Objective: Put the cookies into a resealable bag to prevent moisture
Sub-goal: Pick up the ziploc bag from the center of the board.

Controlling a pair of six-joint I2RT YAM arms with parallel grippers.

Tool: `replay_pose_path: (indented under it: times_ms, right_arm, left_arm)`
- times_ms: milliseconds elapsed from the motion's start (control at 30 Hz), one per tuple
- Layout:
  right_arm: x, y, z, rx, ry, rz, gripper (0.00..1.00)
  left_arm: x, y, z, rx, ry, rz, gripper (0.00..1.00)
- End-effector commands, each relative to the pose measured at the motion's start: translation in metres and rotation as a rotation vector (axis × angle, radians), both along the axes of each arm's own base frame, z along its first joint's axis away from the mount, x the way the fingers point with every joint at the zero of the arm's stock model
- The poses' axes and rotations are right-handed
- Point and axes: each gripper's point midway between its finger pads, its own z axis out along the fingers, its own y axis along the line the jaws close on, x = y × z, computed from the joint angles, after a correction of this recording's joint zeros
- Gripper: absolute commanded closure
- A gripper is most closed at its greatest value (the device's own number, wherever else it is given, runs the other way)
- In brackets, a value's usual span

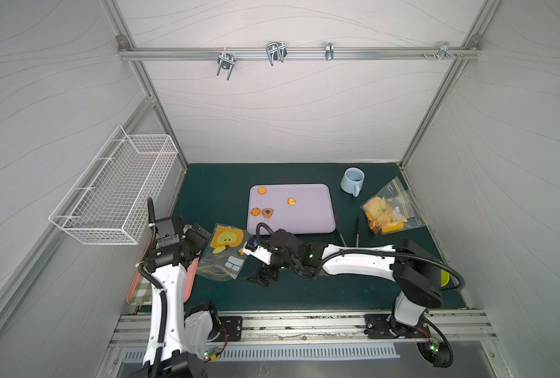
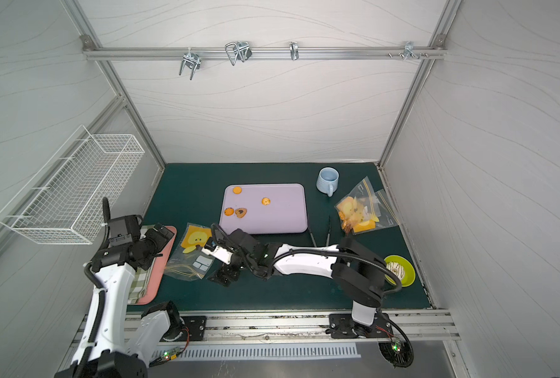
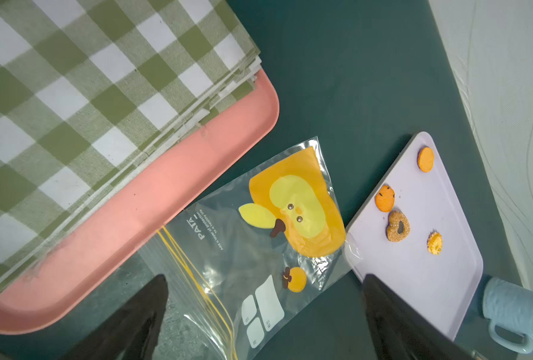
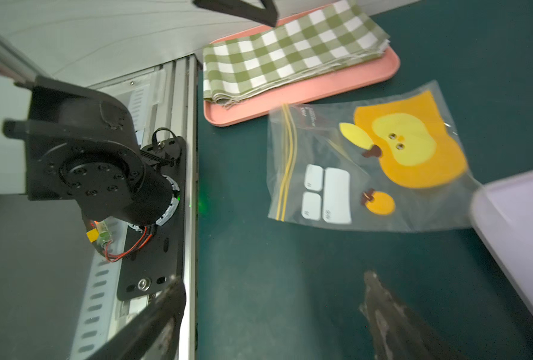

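Observation:
Several cookies (image 1: 261,190) lie on the lilac tray (image 1: 305,216): orange rounds (image 3: 384,198) and a brown heart (image 3: 398,226). A clear resealable bag (image 1: 221,261) with a printed orange apple lies flat on the mat, one corner touching the tray, its yellow zipper end toward the front. My left gripper (image 3: 265,280) is open just left of the bag (image 3: 259,249), jaws wide over its zipper end. My right gripper (image 4: 271,279) is open and low over bare mat to the right of the bag (image 4: 352,174), holding nothing. A second bag (image 1: 390,212) with cookies lies at the far right.
A pink tray (image 3: 196,174) with a folded green checked cloth (image 3: 87,93) sits under my left arm. A blue mug (image 1: 352,181), black tongs (image 1: 357,232) and a green plate with a doughnut (image 2: 399,270) stand to the right. A wire basket (image 1: 115,193) hangs on the left wall.

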Motion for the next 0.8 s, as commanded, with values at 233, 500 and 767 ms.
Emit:
replay_pose_path:
  times_ms: [233, 500, 767]
  right_arm:
    - [0.002, 0.08, -0.022, 0.033, -0.047, 0.006, 0.23]
    - [0.015, 0.101, -0.052, -0.031, -0.083, -0.019, 0.34]
    - [0.022, 0.104, -0.072, -0.072, -0.117, -0.032, 0.44]
  left_arm:
    - [0.016, 0.029, 0.046, -0.024, -0.105, 0.062, 0.04]
    - [0.019, 0.025, 0.044, -0.044, -0.117, 0.041, 0.05]
    - [0.021, 0.024, 0.042, -0.053, -0.119, 0.031, 0.05]
